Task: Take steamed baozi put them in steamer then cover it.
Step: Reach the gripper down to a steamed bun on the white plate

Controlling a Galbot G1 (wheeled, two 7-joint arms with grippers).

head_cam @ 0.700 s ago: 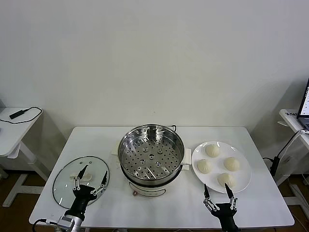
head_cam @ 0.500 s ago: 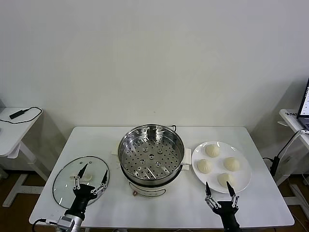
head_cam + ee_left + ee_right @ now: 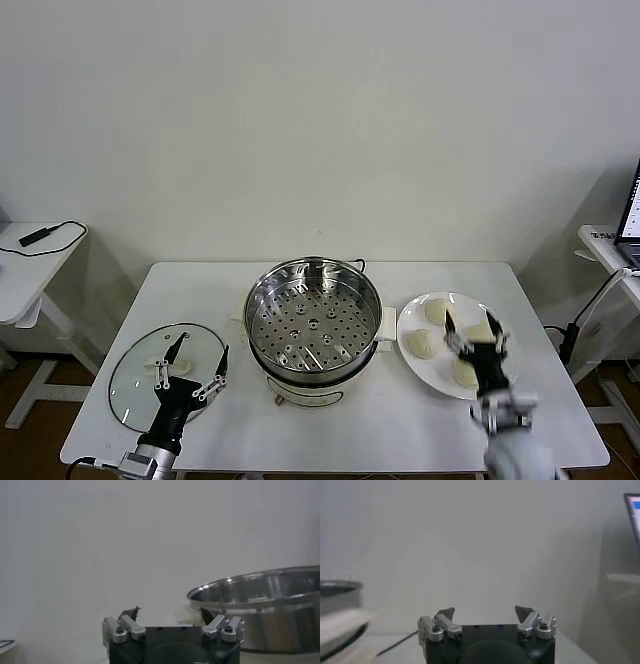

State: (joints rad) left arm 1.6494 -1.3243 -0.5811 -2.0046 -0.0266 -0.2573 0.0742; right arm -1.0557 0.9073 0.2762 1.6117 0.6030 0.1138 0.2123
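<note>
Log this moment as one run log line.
left claw: open, over glass lid | right claw: open, above baozi on plate | steamer: uncovered, no buns inside

I find nothing I can read anywhere around me: no label, brand, number or sign. The laptop screen (image 3: 634, 213) at my three o'clock shows only a sliver of blue and white (its writing is too small to make out), and the steamer (image 3: 314, 325) at twelve o'clock carries no visible marking.
</note>
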